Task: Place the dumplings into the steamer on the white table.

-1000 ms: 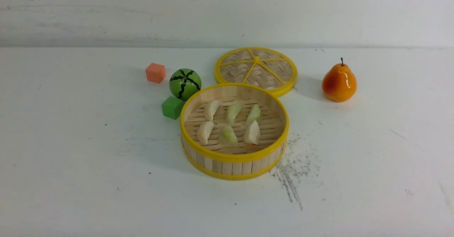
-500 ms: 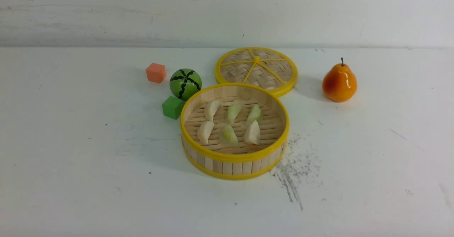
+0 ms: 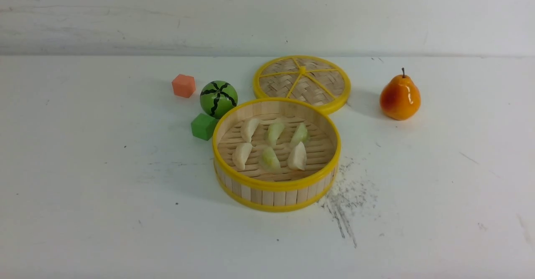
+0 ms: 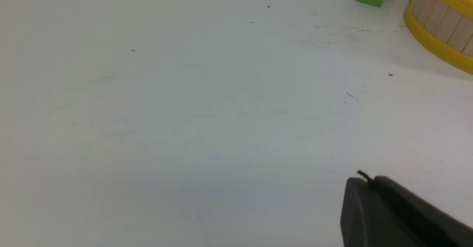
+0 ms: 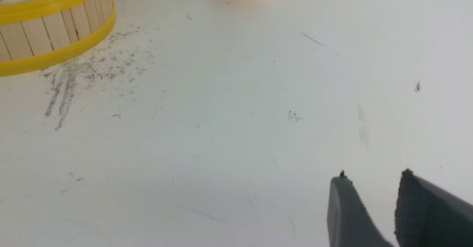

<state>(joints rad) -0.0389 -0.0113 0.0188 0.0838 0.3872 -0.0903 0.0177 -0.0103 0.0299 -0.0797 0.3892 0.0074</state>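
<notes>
Steamer (image 3: 276, 187): pale bamboo slats, yellow top and bottom rims. Dumplings (image 3: 271, 145) inside: three cream-white, three pale green. Lid (image 3: 301, 82): tan woven weave with yellow rim and spokes. Ball (image 3: 218, 98): green, wavy black stripes. One cube (image 3: 183, 85) orange, one cube (image 3: 203, 126) green. Pear (image 3: 399, 97): orange shading to red, glossy. Table (image 3: 83, 187): white, with dark grey scratch marks (image 3: 342, 204).

Right fingers (image 5: 342, 202) slightly parted, left unclear
</notes>
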